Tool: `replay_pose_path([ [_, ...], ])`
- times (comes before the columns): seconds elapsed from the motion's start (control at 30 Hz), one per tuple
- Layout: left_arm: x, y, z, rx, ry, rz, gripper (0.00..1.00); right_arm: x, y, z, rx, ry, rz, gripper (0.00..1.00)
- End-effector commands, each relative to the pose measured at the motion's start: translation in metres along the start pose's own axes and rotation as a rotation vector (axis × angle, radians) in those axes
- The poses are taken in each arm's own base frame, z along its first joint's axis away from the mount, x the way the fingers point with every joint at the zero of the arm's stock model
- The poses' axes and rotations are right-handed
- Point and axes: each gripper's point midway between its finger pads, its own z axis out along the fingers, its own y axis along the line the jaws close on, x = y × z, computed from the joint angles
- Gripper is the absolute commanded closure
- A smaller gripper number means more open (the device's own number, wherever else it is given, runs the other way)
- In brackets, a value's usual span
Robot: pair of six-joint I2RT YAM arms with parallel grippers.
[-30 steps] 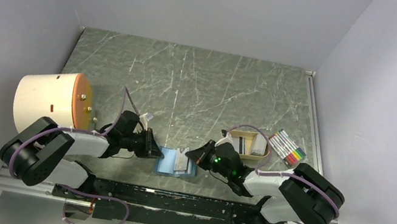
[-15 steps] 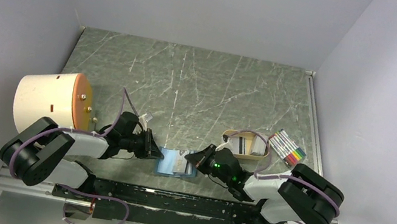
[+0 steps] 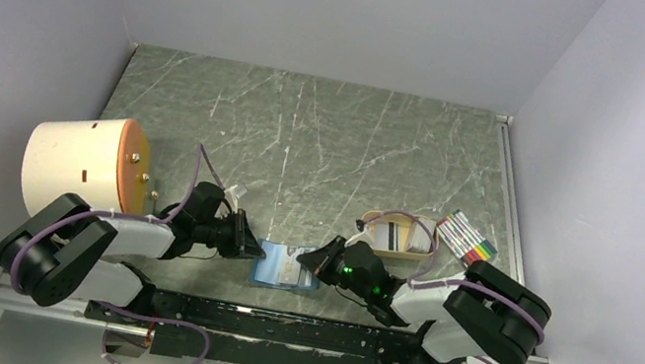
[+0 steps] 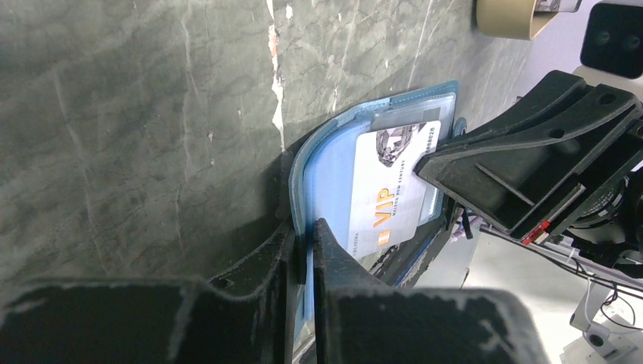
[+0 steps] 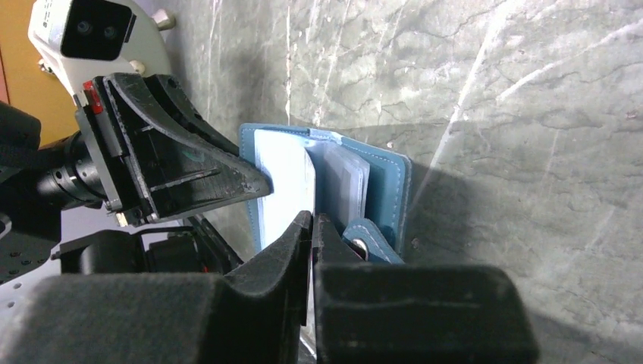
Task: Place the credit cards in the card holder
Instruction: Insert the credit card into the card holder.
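Card holder (image 3: 286, 268) is laid open at the middle of the desk's near edge, and its left cover is clamped between the narrowed fingers of the left gripper (image 4: 305, 246). A VIP credit card (image 4: 390, 189) is pinched edgewise by the right gripper (image 5: 312, 227) and held against the open inner pockets. Further cards (image 3: 394, 237) are seen in the tan tray (image 3: 424, 251) toward the right edge.

I am running this from afar, and it reads as a robotics lab test cell, not a home or office. Bare pale walls (image 3: 330, 3) box in a green marbled table (image 3: 306, 139) at 9, 12 and 3 o'clock. At 6 o'clock a black mounting bar (image 3: 274, 322) on a metal frame (image 3: 269, 351) carries the left arm (image 3: 129, 233) and right arm (image 3: 428, 301), with purple cables (image 3: 199, 160) looping off them. Staged props: a cream drum (image 3: 77, 161) at 9 o'clock, a pack of markers (image 3: 469, 238) at 3 o'clock.
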Motion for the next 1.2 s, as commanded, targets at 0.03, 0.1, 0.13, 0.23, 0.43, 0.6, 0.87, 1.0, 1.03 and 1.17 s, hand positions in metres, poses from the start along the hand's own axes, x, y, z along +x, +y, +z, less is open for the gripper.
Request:
replay_pose_path([
  [0.03,-0.009,-0.004,-0.002,-0.002,-0.040,0.022,0.85,0.007,0.003,0.006,0.007,0.039,-0.041,0.84],
  [0.1,-0.009,-0.004,-0.001,0.000,-0.035,0.021,0.85,0.011,0.001,0.007,0.018,0.056,-0.043,0.76],
  [0.13,-0.008,-0.004,-0.001,0.002,-0.032,0.018,0.86,0.012,-0.001,0.007,0.030,0.061,-0.042,0.76],
  [0.23,-0.007,-0.005,-0.001,0.007,-0.030,0.014,0.85,0.012,-0.011,0.007,0.099,0.067,-0.057,0.76],
  [0.43,-0.007,-0.004,-0.001,0.008,-0.032,0.009,0.85,0.009,-0.030,-0.001,0.258,0.097,-0.141,0.65],
  [0.6,-0.007,-0.006,-0.001,0.016,-0.025,0.007,0.85,0.012,-0.026,0.001,0.283,0.137,-0.166,0.63],
  [0.87,-0.006,-0.010,-0.001,0.033,-0.021,-0.003,0.85,0.024,-0.011,0.007,0.225,0.188,-0.145,0.62],
  [1.0,-0.010,-0.019,-0.004,0.060,-0.035,-0.004,0.83,0.031,-0.003,0.012,0.200,0.219,-0.140,0.62],
  [1.03,-0.011,-0.020,-0.005,0.063,-0.042,-0.002,0.83,0.032,0.000,0.014,0.186,0.223,-0.139,0.62],
  [1.17,-0.013,-0.021,-0.006,0.054,-0.053,0.000,0.83,0.037,0.007,0.021,0.160,0.245,-0.134,0.62],
])
